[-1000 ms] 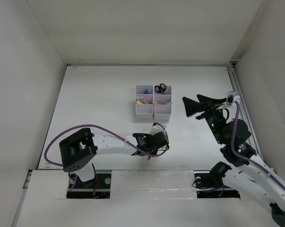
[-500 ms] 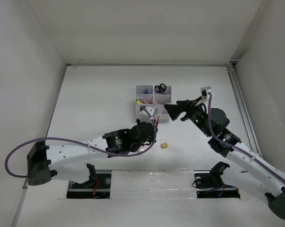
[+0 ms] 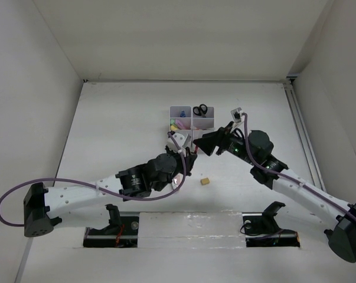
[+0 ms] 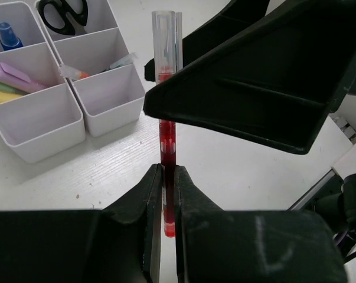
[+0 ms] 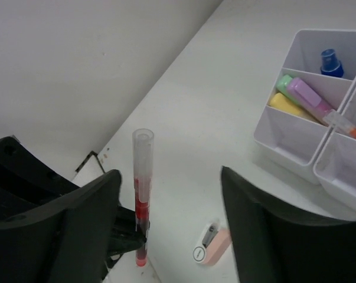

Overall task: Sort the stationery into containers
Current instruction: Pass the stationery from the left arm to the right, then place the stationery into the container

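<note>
Within left gripper (image 4: 168,177): red pen (image 4: 167,141)

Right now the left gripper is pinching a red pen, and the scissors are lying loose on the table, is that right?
Not quite. The left gripper does pinch the red pen, but the scissors are not loose on the table. They sit in a far compartment of the white organiser, as the left wrist view shows.

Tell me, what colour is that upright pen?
Red pen with a clear top; left wrist view shows it best.
</note>
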You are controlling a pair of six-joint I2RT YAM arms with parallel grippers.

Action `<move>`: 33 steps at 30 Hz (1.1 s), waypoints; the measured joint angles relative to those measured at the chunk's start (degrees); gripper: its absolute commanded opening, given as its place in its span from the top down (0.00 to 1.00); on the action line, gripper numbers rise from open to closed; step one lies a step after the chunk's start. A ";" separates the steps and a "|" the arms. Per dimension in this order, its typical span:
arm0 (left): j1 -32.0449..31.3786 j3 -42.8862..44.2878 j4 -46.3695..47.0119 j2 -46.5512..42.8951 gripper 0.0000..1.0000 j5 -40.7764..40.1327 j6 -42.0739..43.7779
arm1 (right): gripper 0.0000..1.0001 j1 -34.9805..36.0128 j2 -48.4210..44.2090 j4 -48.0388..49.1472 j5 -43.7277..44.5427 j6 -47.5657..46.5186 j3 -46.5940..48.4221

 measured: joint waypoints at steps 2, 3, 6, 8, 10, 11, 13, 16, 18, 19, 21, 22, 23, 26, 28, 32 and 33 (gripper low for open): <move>0.00 -0.33 0.79 -0.11 1.00 0.37 0.57 | 0.38 0.00 0.96 1.09 -1.38 0.52 0.00; 0.00 -0.46 0.96 -0.11 1.00 0.61 0.79 | 0.44 0.00 1.31 1.46 -2.01 0.87 0.00; 0.00 -0.55 1.40 -0.13 1.00 1.38 1.44 | 0.74 0.00 2.08 2.60 -3.85 1.40 0.00; 0.00 -0.57 1.49 -0.02 1.00 1.66 1.79 | 0.91 0.00 2.45 3.58 -5.31 2.16 0.00; 0.02 -0.72 1.64 0.35 0.81 1.70 2.16 | 1.00 0.07 2.67 4.39 -6.69 2.21 0.13; 0.00 -0.72 1.64 0.50 0.61 1.55 2.58 | 1.00 0.02 2.80 4.39 -7.15 2.34 0.13; 0.02 -0.70 1.36 0.85 0.26 1.57 2.86 | 1.00 -0.04 3.19 4.39 -7.43 1.97 0.13; 0.00 -0.39 -0.07 1.44 0.01 1.27 2.56 | 1.00 -0.04 3.48 4.70 -6.32 0.13 0.13; 0.00 -0.11 -1.60 1.46 0.01 1.27 2.40 | 1.00 -0.04 3.98 5.40 -4.07 -2.62 0.15; 0.00 0.09 -2.56 1.38 0.01 1.25 2.34 | 1.00 -0.04 4.57 5.70 -2.62 -4.59 0.37; 0.00 0.35 -4.63 1.01 0.01 1.18 1.73 | 1.00 -0.26 6.69 6.43 0.24 -7.78 1.40; 0.00 0.37 -5.99 0.55 0.01 1.09 1.22 | 1.00 -0.46 8.17 6.80 1.75 -9.27 2.27; 0.00 0.37 -7.50 -0.15 0.01 0.72 0.57 | 1.00 -0.87 10.10 7.23 3.13 -10.62 3.41; 0.00 0.37 -12.35 -3.28 0.01 -0.87 -2.19 | 1.00 -2.40 17.27 8.63 5.99 -14.27 7.89; 0.00 0.37 -15.37 -5.92 0.01 -2.38 -4.33 | 1.00 -3.54 22.53 9.33 7.23 -16.31 11.39; 0.00 0.07 -19.96 -11.45 0.01 -4.00 -7.48 | 1.00 -5.57 31.04 10.21 7.48 -19.26 17.33; -0.04 -0.28 -20.39 -12.61 0.01 -4.04 -7.96 | 1.00 -6.05 32.57 10.75 7.37 -19.76 18.16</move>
